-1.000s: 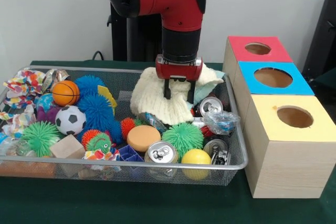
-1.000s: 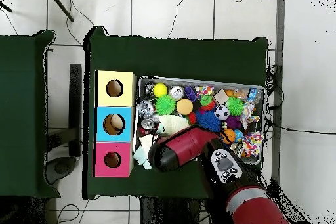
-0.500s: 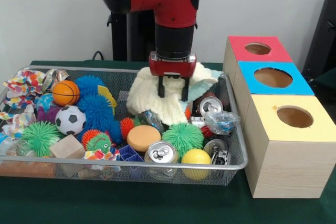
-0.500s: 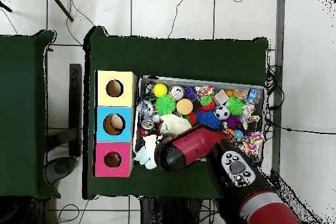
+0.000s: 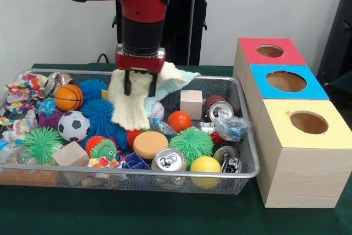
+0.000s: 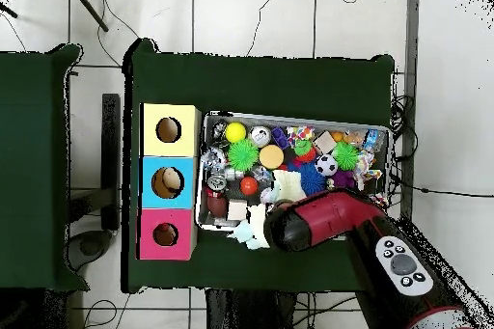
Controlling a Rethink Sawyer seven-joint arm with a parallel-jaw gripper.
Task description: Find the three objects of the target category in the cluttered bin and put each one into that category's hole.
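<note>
Above the wire bin (image 5: 242, 171), gripper (image 5: 139, 87) pinching cream cloth (image 5: 132, 105), apparently screening blue spiky ball (image 5: 100, 115)

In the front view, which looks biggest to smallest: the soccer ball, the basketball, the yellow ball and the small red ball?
1. Soccer ball.
2. Yellow ball and basketball look alike; the yellow one sits nearer the camera, so no ranking.
3. Small red ball.

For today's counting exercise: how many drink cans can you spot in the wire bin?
3: one can at the front rim, one in the front right corner, one behind that. More may be buried.
</note>
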